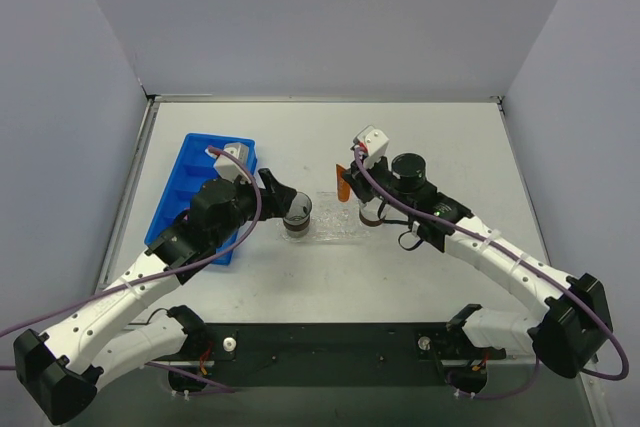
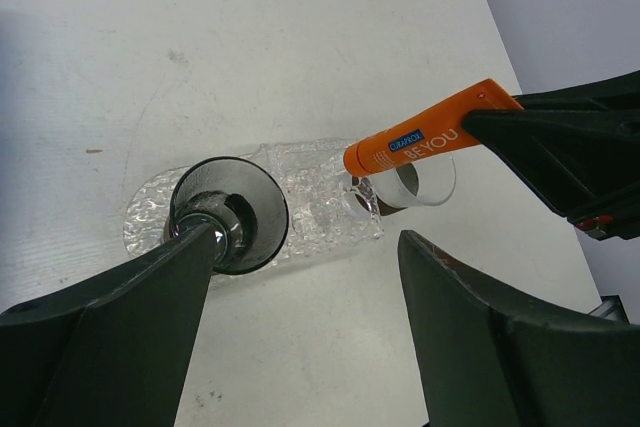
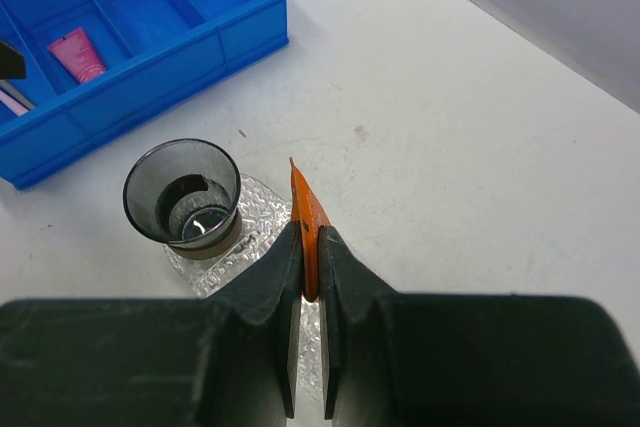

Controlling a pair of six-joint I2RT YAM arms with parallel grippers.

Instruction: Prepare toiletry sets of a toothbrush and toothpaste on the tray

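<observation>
The clear bumpy tray (image 1: 330,228) lies mid-table with a dark-bottomed cup (image 1: 297,215) on its left end and a second cup (image 1: 372,213) at its right end. My right gripper (image 3: 308,237) is shut on the flat end of the orange toothpaste (image 3: 306,209), holding it tilted above the tray (image 3: 257,219). In the left wrist view the tube's cap end (image 2: 372,156) hangs over the tray, left of the rim of the clear cup (image 2: 418,183). My left gripper (image 2: 300,292) is open and empty, just short of the dark cup (image 2: 230,213). The magenta toothpaste (image 3: 77,55) lies in the bin. A pale pink toothbrush end (image 3: 12,100) shows beside it.
The blue compartmented bin (image 1: 196,209) sits left of the tray, partly under my left arm. Grey walls close off the back and both sides of the white table.
</observation>
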